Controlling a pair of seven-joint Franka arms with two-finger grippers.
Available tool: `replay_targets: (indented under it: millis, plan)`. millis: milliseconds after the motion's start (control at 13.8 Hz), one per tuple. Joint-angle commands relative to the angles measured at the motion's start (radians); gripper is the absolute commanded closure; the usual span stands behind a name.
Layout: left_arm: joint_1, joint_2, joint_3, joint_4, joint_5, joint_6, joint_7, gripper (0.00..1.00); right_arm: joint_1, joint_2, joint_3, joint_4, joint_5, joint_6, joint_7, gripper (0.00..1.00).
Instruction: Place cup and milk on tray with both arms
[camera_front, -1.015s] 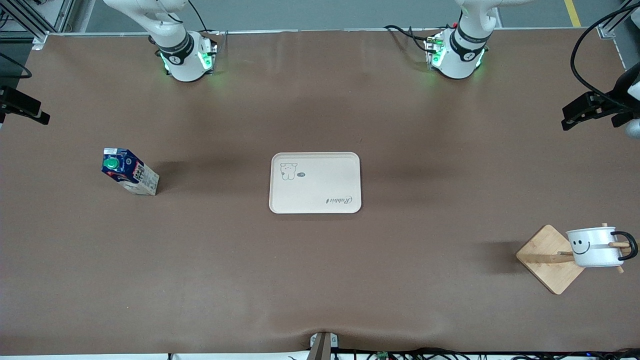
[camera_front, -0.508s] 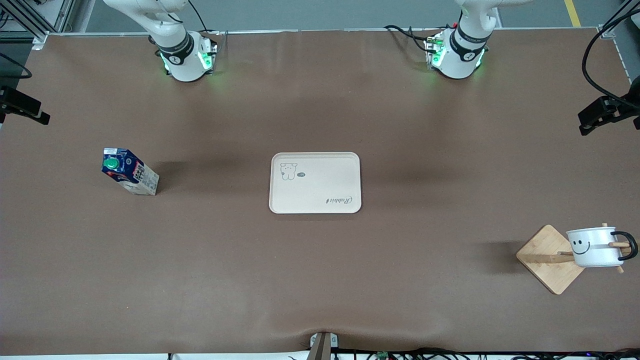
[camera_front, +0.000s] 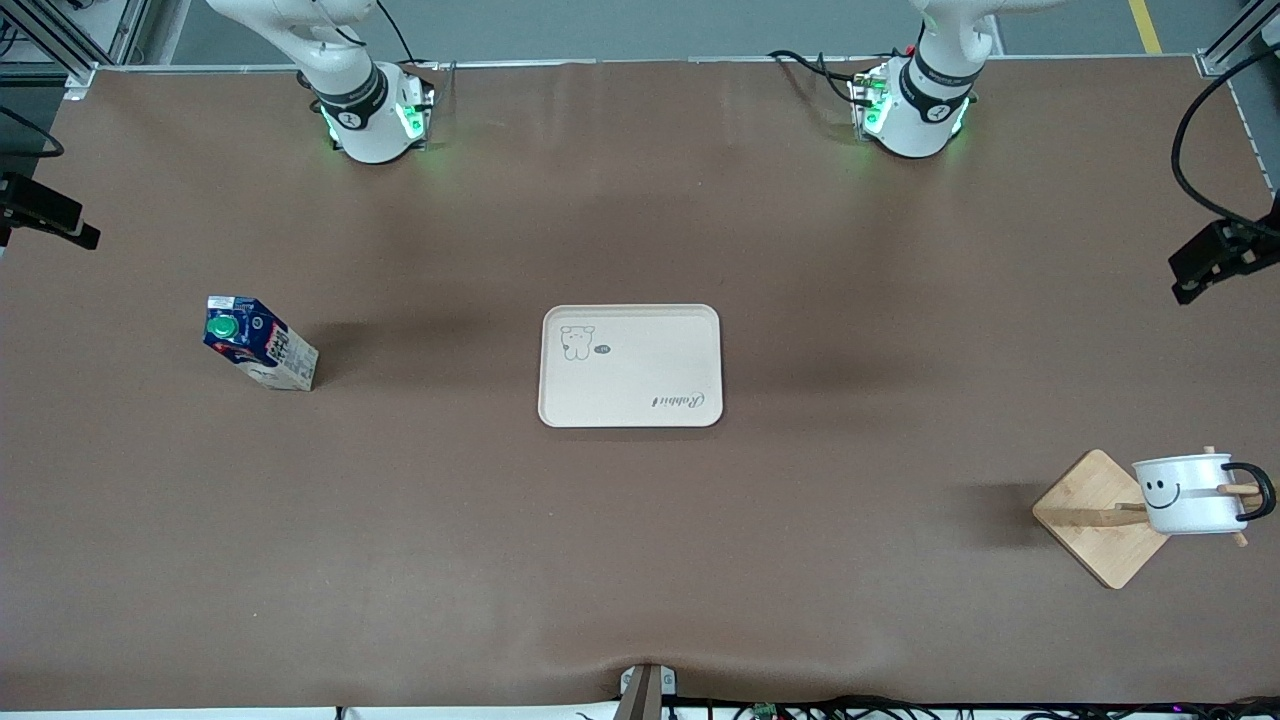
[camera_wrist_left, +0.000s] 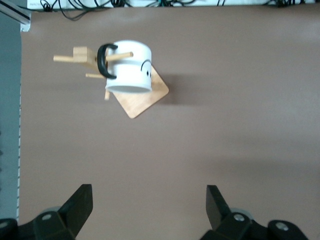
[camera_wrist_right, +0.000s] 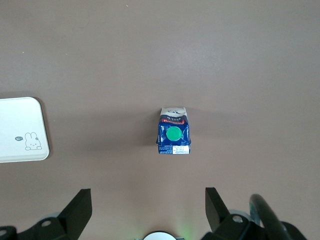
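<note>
The cream tray (camera_front: 630, 365) lies in the middle of the table; its corner shows in the right wrist view (camera_wrist_right: 20, 130). The dark-blue milk (camera_front: 258, 342) with a green cap stands toward the right arm's end and also shows in the right wrist view (camera_wrist_right: 173, 135). The white smiley cup (camera_front: 1190, 493) hangs by its handle on a wooden stand's peg toward the left arm's end; the left wrist view (camera_wrist_left: 127, 67) shows it too. My left gripper (camera_wrist_left: 148, 192) is open, empty, high over bare table (camera_front: 1215, 262). My right gripper (camera_wrist_right: 148, 195) is open, empty, high near the milk.
The wooden stand's square base (camera_front: 1100, 518) sits under the cup, close to the table's edge at the left arm's end. The two green-lit arm bases (camera_front: 372, 115) (camera_front: 912, 110) stand farthest from the front camera. Cables run along the table edge nearest the front camera.
My left gripper has shifted toward the left arm's end of the table, more in line with the cup stand. The right arm, milk, cup and tray have not moved.
</note>
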Motion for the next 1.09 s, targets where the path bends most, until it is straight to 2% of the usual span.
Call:
replay_targets:
  millis: [0, 218, 435, 798, 1015]
  plan:
    - [-0.002, 0.013, -0.006, -0.041, 0.003, 0.086, -0.092, 0.00, -0.010, 0.008, 0.004, 0.018, 0.004, -0.012, -0.013, 0.00]
    - [-0.002, 0.013, -0.006, -0.096, 0.004, 0.182, -0.183, 0.00, -0.011, 0.008, 0.004, 0.018, 0.004, -0.012, -0.013, 0.00]
    - [0.002, 0.015, -0.005, -0.104, 0.004, 0.222, -0.252, 0.00, -0.011, 0.008, 0.004, 0.018, 0.004, -0.012, -0.013, 0.00]
    - [-0.001, 0.068, -0.005, -0.041, 0.010, 0.255, -0.248, 0.00, -0.011, 0.009, 0.004, 0.018, 0.004, -0.010, -0.013, 0.00]
    - [-0.008, 0.074, -0.005, -0.039, 0.081, 0.255, -0.205, 0.00, -0.010, 0.009, 0.004, 0.018, 0.007, -0.007, -0.013, 0.00]
